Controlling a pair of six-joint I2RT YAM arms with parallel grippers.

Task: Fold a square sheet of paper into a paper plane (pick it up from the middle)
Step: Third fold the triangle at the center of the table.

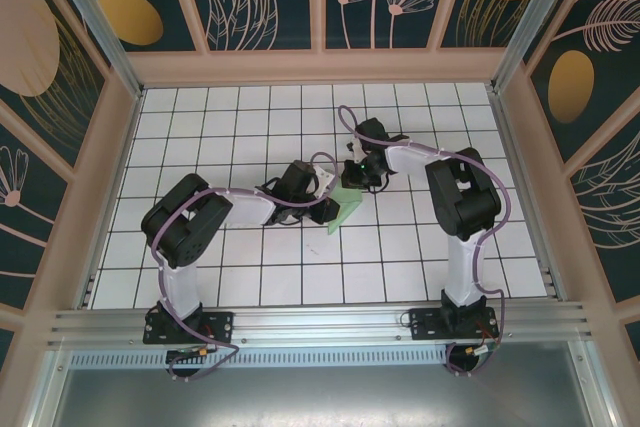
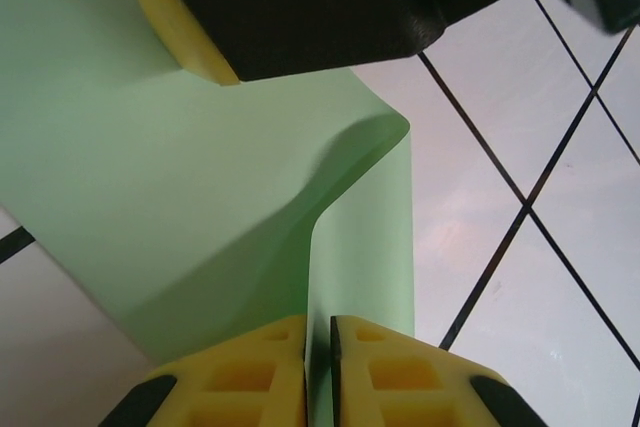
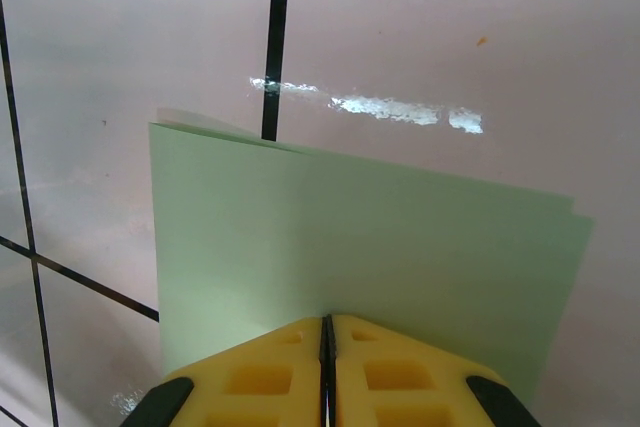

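And there it was: the square sheet of paper (image 1: 347, 209) hung over the middle squares of the gridded table (image 1: 220, 127), pinched from two sides. We could not tell whether its lowest corner touched the table.

We saw the left gripper (image 1: 332, 209) reaching in from the table's left side. Its yellow fingers (image 2: 260, 367) were all but together, with only a slit between them. An edge of the sheet ran down into that slit, so we called it clamped on the paper.

From the left wrist the mint-green sheet curled, one flap bent over in a soft roll rather than a sharp crease. The table's black grid lines showed beyond it.

The right gripper (image 1: 352, 179) came in from the table's right side. Through its wrist camera we found its fingers (image 3: 400, 367) pressed tight on the sheet's near edge, no gap to speak of. The paper there was doubled, with a second layer peeking out at the corners. It stood out flat over the table, a grid line passing behind it.

Both grippers sat close together over the table's centre, the sheet between them
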